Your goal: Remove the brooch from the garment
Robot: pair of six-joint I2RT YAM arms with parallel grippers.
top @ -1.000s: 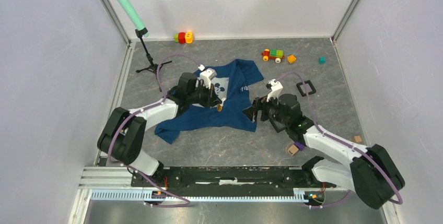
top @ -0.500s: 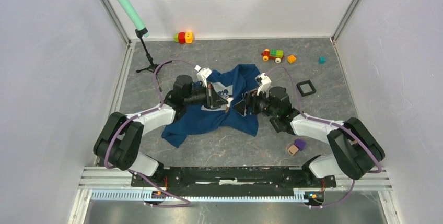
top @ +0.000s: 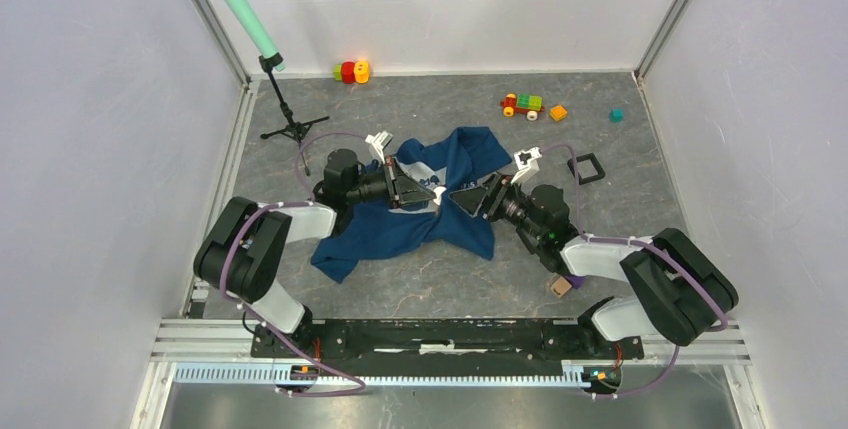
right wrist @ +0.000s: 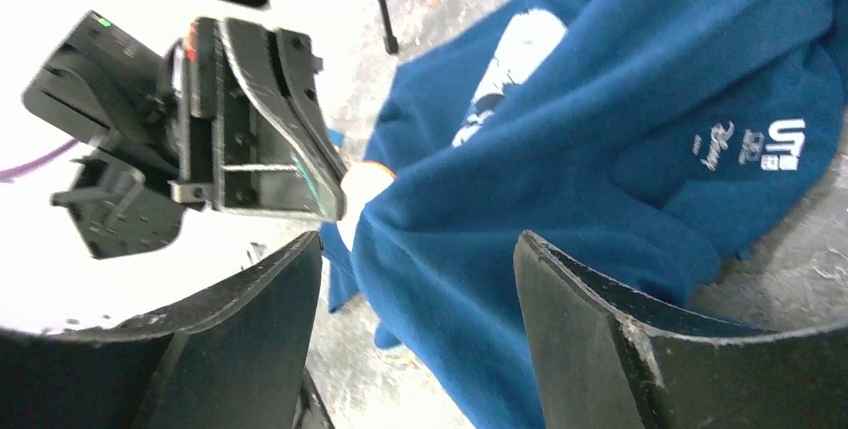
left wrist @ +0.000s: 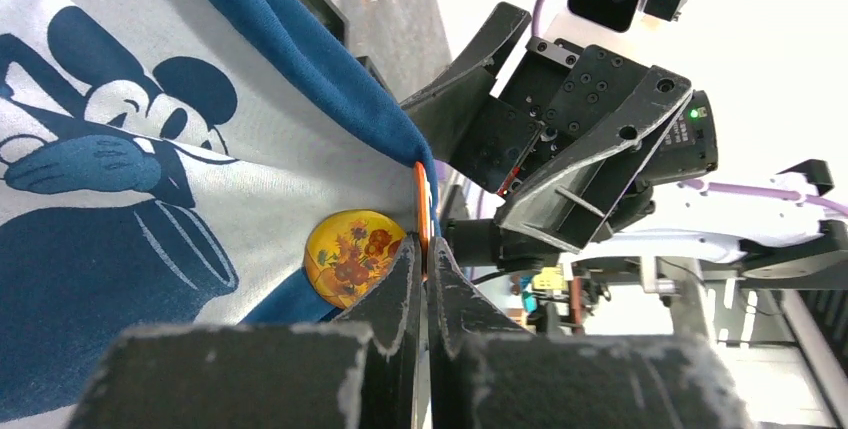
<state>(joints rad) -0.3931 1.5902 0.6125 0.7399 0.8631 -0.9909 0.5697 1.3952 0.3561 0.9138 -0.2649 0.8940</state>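
Observation:
The garment [top: 400, 229], a dark blue T-shirt with a mouse print [left wrist: 110, 149], lies mid-table with one fold lifted. The brooch [left wrist: 350, 254], a round yellow disc with red and orange flowers, sits on the print just left of my left fingertips. My left gripper [top: 436, 196] [left wrist: 425, 249] is shut on the lifted fold, with a thin orange rim [left wrist: 422, 204] between its tips. From the right wrist view a pale orange-rimmed disc [right wrist: 365, 184] shows at that tip. My right gripper [top: 466, 199] [right wrist: 418, 239] is open, facing the left one, with blue cloth [right wrist: 600, 149] in front of its jaws.
A mint-green microphone on a black stand [top: 285, 119] is at the back left. Toy blocks [top: 350, 71], a toy train [top: 522, 104], an orange block [top: 558, 112] and a teal cube [top: 616, 115] line the back. A black square frame [top: 585, 167] and small blocks [top: 565, 282] lie right.
My right gripper has swung left and now points at the left gripper's tip. The left gripper has shifted a little and holds the fold higher.

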